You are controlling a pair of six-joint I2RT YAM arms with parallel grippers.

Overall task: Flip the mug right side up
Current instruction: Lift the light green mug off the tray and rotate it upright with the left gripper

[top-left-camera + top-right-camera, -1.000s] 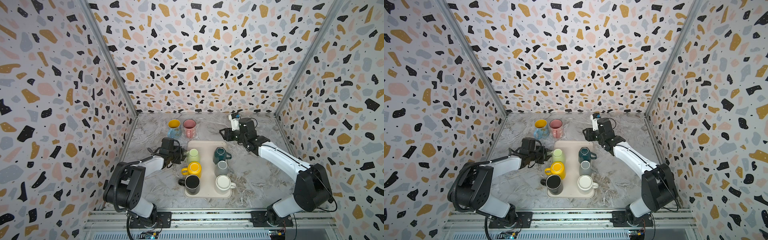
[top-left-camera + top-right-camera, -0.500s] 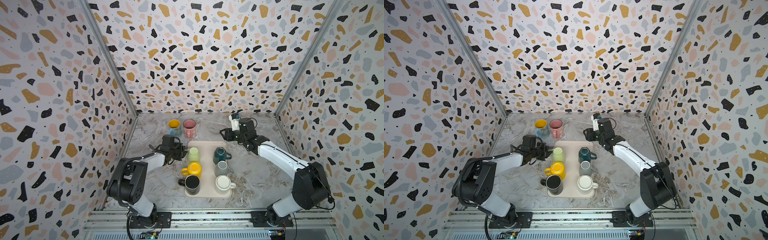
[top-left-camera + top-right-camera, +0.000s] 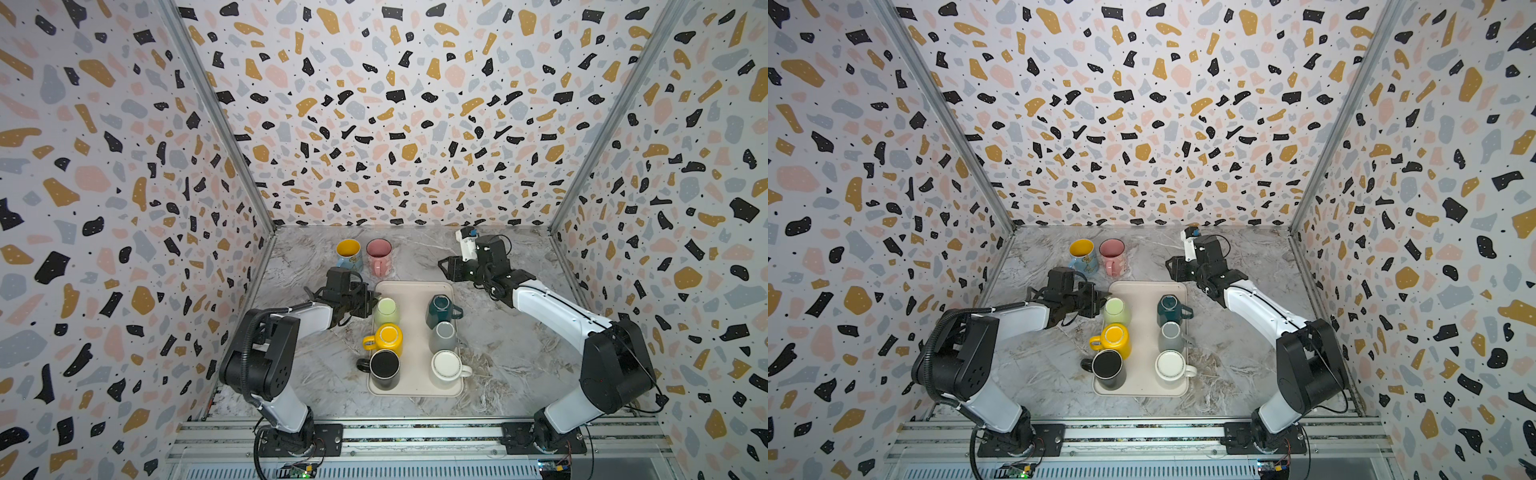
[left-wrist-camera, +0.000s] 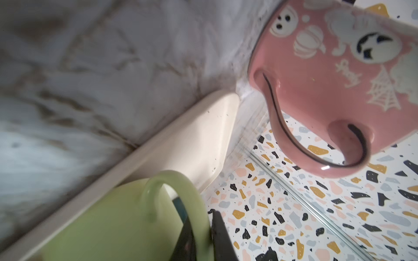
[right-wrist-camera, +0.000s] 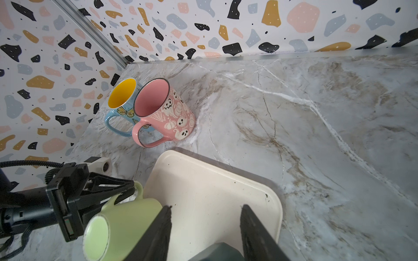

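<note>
Your left end effector point(image 3: 371, 303) is clamped narrow on the loop handle point(image 4: 158, 183) of the light green ceramic mug point(image 3: 386, 311). The left wrist view shows the handle strip pinched between the two black fingers point(image 4: 219, 237). The right wrist view shows the same grip from the other side point(image 5: 133, 192).

The green mug sits base-up at the back-left corner of the cream rectangular plastic tray point(image 3: 415, 291), with its handle pointing left off the tray edge toward the arm. You can't tell from these views whether its rim is clear of the tray.

Your right end effector point(image 3: 448, 268) has its jaws partway apart with nothing between them. It hovers at the tray's back-right corner, just behind the dark teal mug point(image 3: 441, 309). The right wrist view shows bare tray through the gap point(image 5: 205, 208).

The rest of the tray reads as base-up too:
- **Left column:** the yellow mug point(image 3: 387, 338), then the black mug point(image 3: 384, 365), in front of the green one.
- **Right column:** the grey mug point(image 3: 444, 336), then the white mug point(image 3: 446, 368), in front of the teal one.

Off the tray, at the back of the marble-pattern surface point(image 3: 519, 353), two mugs stand upright and touch side by side. One is the blue butterfly mug with a yellow inside point(image 3: 348, 253) and the other is the pink ghost-print mug point(image 3: 379, 255).
</note>
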